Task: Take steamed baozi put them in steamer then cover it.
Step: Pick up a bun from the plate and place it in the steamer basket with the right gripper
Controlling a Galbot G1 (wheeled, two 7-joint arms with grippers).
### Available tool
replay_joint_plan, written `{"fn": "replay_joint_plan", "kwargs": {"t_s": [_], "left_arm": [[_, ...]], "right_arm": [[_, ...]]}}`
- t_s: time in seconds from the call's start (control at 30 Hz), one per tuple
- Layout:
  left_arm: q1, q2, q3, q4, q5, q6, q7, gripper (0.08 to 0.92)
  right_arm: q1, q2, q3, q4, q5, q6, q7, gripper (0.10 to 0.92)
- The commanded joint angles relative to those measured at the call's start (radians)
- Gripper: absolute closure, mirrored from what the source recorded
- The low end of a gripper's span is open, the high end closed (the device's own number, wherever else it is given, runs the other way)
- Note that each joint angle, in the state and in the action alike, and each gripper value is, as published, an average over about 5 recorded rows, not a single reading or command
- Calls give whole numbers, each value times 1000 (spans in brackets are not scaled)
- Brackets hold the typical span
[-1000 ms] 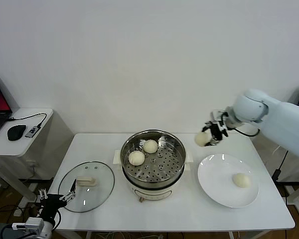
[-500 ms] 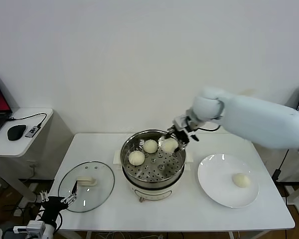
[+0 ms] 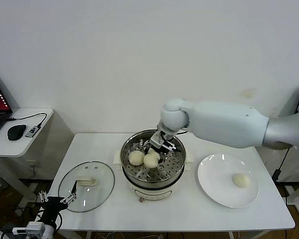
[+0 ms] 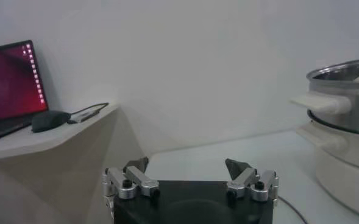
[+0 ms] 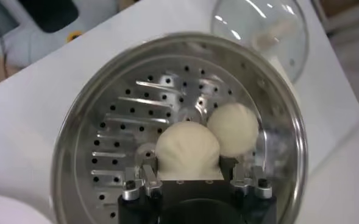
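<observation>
The steel steamer [image 3: 139, 183] stands mid-table, seen from above in the right wrist view [image 5: 75, 152]. My right gripper [image 3: 156, 151] reaches down into it, shut on a steamed baozi [image 3: 152, 160] [image 5: 188, 149] that rests low on the perforated tray. A second baozi [image 3: 136, 158] [image 5: 234, 126] touches it. Another baozi [image 3: 240, 180] lies on the white plate [image 3: 212, 169]. The glass cover [image 3: 102, 191] [image 5: 261, 24] lies flat on the table left of the steamer. My left gripper [image 3: 55, 201] [image 4: 186, 165] stands open and empty, well above the table's front left corner.
A side desk [image 3: 20, 142] with a laptop, a mouse [image 3: 16, 132] and a cable stands to the left. The steamer's side handle [image 4: 325, 103] shows in the left wrist view. A wall runs close behind the table.
My right arm has swung left from beside the plate to over the steamer and lowered the baozi onto the tray. The left gripper has stayed put.
</observation>
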State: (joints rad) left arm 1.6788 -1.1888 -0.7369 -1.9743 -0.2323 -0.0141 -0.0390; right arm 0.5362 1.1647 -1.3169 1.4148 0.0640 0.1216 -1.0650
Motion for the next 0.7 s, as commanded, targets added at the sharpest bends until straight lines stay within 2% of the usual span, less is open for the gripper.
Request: {"fn": "replay_joint_plan", "kwargs": {"t_s": [0.03,0.43,0.7], "left_arm": [[0,-7,-2,-1,-1,1,-3,177],[-1,-15,0,0,-2,0,-3,177],[-3,-8,-18,-9,-7,2,-3,177]], "right_arm": [[-10,70,-33,-3,-90,107,-9,406],[-15,50,-40,16,-116,139,-9,382],[34,-30,-4,43,-55,93,-28,215]]}}
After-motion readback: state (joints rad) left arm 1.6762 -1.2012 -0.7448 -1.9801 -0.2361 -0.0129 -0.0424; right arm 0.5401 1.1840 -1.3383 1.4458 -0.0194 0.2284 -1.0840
